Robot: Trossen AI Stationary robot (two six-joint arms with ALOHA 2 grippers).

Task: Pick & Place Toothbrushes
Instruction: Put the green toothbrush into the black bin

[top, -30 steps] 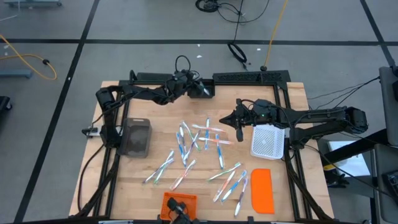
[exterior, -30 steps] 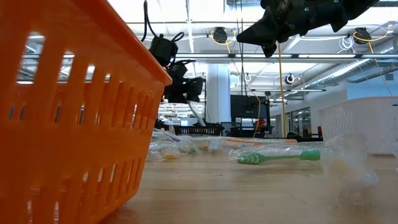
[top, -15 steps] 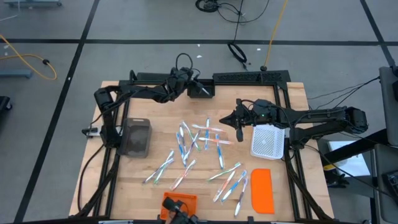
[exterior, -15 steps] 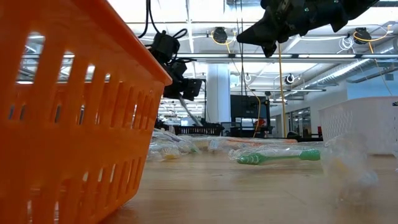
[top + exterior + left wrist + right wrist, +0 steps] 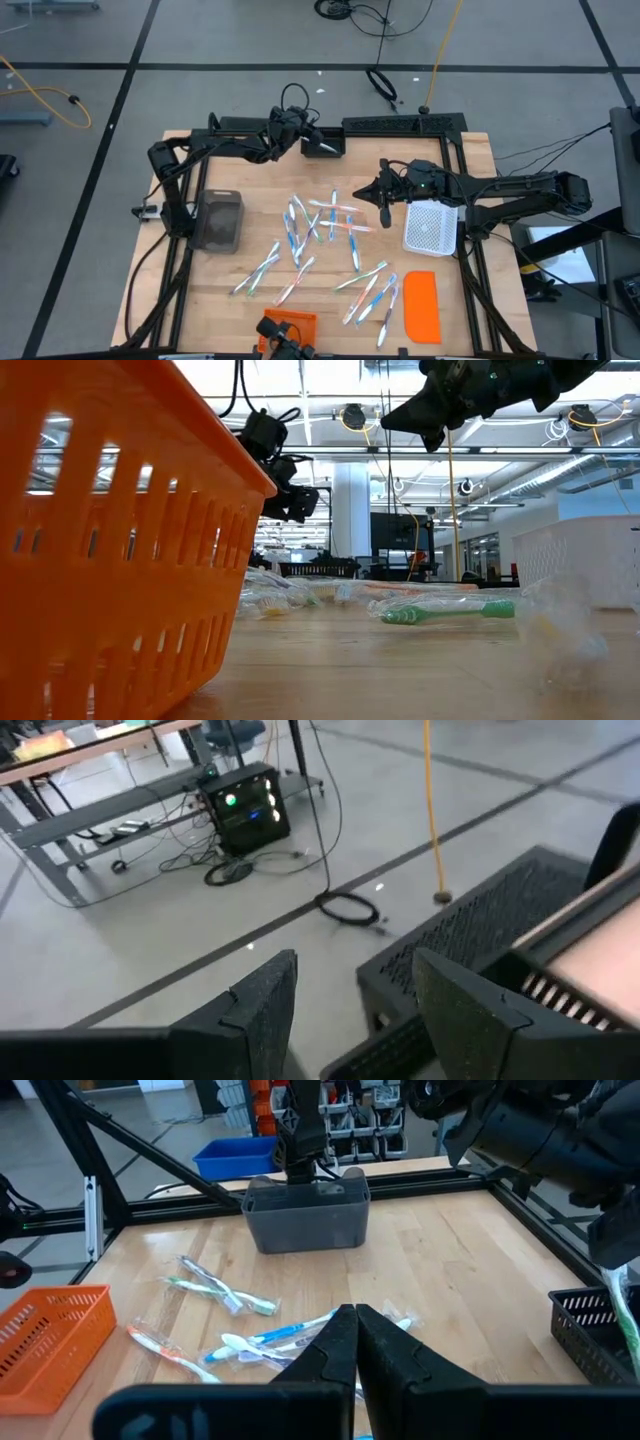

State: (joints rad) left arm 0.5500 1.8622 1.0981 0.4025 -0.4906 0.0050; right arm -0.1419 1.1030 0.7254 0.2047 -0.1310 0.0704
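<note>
Several toothbrushes [image 5: 320, 225] lie scattered flat on the wooden table's middle; they also show in the right wrist view [image 5: 240, 1345] and the low view [image 5: 445, 612]. My left gripper [image 5: 306, 137] is open at the far edge, beside a small black basket [image 5: 326, 147]. Nothing is between its fingers [image 5: 265, 1005]. A pale toothbrush [image 5: 625, 1310] leans inside that black basket [image 5: 590, 1335]. My right gripper [image 5: 383, 205] hangs shut above the table, right of the pile, its fingers [image 5: 340, 1342] holding nothing.
A grey bin [image 5: 220, 220] stands at the left. A white mesh basket [image 5: 432, 227] stands at the right, with a flat orange lid [image 5: 421, 305] nearer the front. An orange basket [image 5: 288, 326] sits at the near edge. Black frame rails [image 5: 405, 124] border the table.
My left gripper has drawn back a little from the black basket toward the table's left and has rolled and tipped upward, staying open. More of the basket now shows beside it. My right arm has kept still.
</note>
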